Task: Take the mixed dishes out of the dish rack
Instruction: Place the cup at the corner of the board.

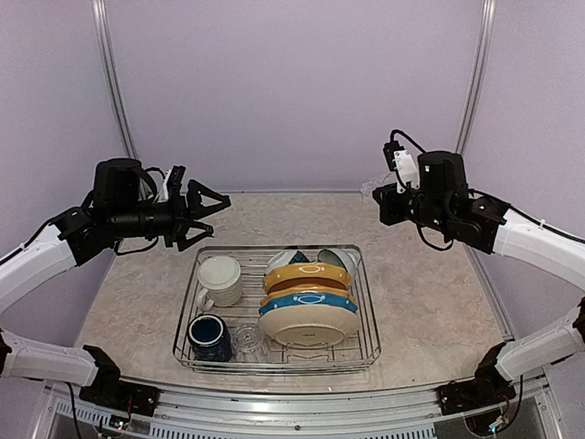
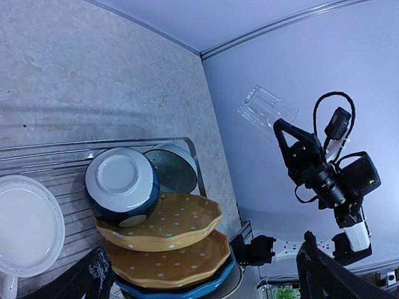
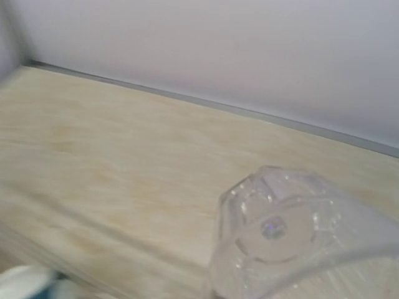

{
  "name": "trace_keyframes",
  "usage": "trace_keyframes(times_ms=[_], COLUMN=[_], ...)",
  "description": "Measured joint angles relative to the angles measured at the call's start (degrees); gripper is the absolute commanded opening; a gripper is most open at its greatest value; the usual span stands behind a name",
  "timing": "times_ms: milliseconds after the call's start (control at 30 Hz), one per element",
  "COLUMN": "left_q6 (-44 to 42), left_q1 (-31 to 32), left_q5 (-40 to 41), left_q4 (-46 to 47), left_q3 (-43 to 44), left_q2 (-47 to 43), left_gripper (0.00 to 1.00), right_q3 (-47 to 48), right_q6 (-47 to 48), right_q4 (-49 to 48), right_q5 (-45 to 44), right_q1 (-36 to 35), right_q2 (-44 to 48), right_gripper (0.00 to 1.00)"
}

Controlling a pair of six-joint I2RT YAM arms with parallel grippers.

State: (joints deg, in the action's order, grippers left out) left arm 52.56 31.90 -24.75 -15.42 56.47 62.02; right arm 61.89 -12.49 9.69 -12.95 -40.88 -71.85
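Up over the table (image 1: 439,293), near the far left corner of the rack (image 1: 274,366), my left claw (image 1: 215,212) hangs with its jaws spread fully apart and nothing between them. From its wrist camera I see both dark fingers (image 2: 93,274) at the bottom edge, well apart, with the right end of the rack below.

My right claw (image 2: 280,128) is raised off to the right, beyond the rack's far right corner, and is clamped on a clear tumbler (image 2: 267,109). The tumbler sticks out past the fingertips, tilted, clear of the table. On the right wrist camera its faceted base fills the lower right, with bare tabletop and the back wall (image 3: 249,43) behind it.

Everything else sits in the rack:
- A cream mug (image 1: 219,279) is at the far left.
- A navy mug (image 1: 210,337) is at the near left.
- A second tumbler (image 1: 249,340) stands just beside the navy mug.
- Yellow plates (image 2: 162,221), a blue-rimmed plate (image 1: 306,304) and a cream plate (image 1: 309,327) lean one against the next across the right half, with the cream one nearest me.
- A teal-and-white bowl (image 2: 121,184) is tipped on its side against the rearmost yellow plate.
- A ribbed teal dish (image 2: 173,167) is tucked just to the right of the bowl in the far right corner.
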Motion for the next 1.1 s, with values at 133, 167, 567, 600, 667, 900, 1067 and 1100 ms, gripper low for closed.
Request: trace_keyframes(times_ms=[133,167,567,600,667,900,1067,1100], left_q6=[-0.2,-0.3,0.0,0.1,0.1,0.9,1.3,1.3], left_q1=[0.0,0.0,0.6,0.9,1.7,4.7,6.8,7.2], left_q5=[0.8,1.0,2.5,2.8,3.7,6.7,8.8,9.2], left_q4=[-0.7,-0.7,-3.4,-3.6,-3.9,-6.7,-8.3,-8.5], left_q3=[-0.1,-0.1,-0.7,-0.7,-1.0,-1.3,-1.4,-1.4], left_q2=[-0.3,-0.3,-3.0,-3.4,-4.5,-6.5,-6.5,-6.4], left_gripper=[0.99,0.99,0.99,0.99,0.99,0.99,0.99,0.99], right_q3=[3.0,3.8,18.5,20.6,25.6,40.3,46.9,47.8], right_q6=[0.4,0.5,2.6,3.1,4.3,8.0,10.0,10.2], right_q4=[4.5,5.4,18.1,19.2,22.0,32.0,36.2,36.9], right_q5=[-2.3,-2.4,9.3,10.4,12.4,12.8,10.8,10.5], right_q1=[4.3,5.4,20.2,21.2,22.9,24.9,24.9,24.9], right_q2=[-1.9,-2.6,-22.9,-25.3,-30.7,-45.5,-52.0,-52.9], right_gripper=[0.0,0.0,0.0,0.0,0.0,0.0,0.0,0.0])
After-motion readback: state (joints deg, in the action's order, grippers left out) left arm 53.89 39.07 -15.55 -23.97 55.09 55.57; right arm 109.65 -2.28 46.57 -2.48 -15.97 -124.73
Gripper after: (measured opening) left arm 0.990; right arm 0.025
